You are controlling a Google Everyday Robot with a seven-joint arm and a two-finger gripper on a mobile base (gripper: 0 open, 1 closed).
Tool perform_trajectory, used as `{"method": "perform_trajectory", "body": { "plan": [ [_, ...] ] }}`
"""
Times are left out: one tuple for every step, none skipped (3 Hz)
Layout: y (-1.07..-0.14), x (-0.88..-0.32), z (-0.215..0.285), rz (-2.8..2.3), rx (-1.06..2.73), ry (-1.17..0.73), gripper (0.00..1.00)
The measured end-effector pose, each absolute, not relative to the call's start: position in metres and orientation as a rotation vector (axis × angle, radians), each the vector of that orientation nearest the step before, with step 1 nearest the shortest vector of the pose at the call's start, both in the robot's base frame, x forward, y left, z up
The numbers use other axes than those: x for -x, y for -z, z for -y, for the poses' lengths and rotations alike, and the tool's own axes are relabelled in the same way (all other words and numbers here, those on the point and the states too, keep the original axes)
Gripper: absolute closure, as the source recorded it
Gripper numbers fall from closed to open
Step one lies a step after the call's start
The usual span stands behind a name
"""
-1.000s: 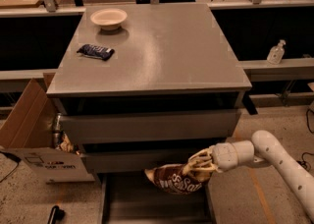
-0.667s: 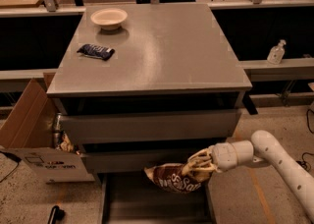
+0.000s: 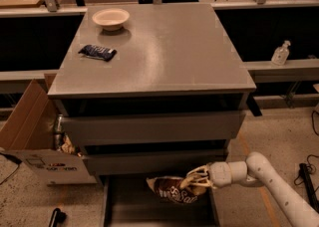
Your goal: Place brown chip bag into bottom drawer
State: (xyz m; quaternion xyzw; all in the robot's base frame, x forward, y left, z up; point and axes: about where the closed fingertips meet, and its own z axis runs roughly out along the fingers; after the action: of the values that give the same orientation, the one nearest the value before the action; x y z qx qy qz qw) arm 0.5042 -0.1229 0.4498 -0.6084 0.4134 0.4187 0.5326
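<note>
The brown chip bag (image 3: 172, 189) is dark brown and cream with white lettering. It hangs over the pulled-out bottom drawer (image 3: 149, 211), a grey tray below the cabinet's two upper drawers. My gripper (image 3: 195, 179) reaches in from the right on a white arm and is shut on the bag's right end, just under the middle drawer's front. The bag is held above the drawer floor, near its back right part.
The grey cabinet top (image 3: 164, 52) holds a cream bowl (image 3: 110, 18) and a small dark blue wrapped bar (image 3: 97, 52). An open cardboard box (image 3: 35, 141) stands to the left of the cabinet. A clear bottle (image 3: 281, 53) sits on a ledge at the right.
</note>
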Motion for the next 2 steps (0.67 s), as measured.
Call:
{"method": "perform_trajectory", "body": {
  "plan": [
    [-0.4485,-0.5047,0.123,-0.986,1.448,-0.998,1.0],
    [-0.4462,-0.5044,0.1178,-1.0,1.472,-0.995,1.0]
  ]
}}
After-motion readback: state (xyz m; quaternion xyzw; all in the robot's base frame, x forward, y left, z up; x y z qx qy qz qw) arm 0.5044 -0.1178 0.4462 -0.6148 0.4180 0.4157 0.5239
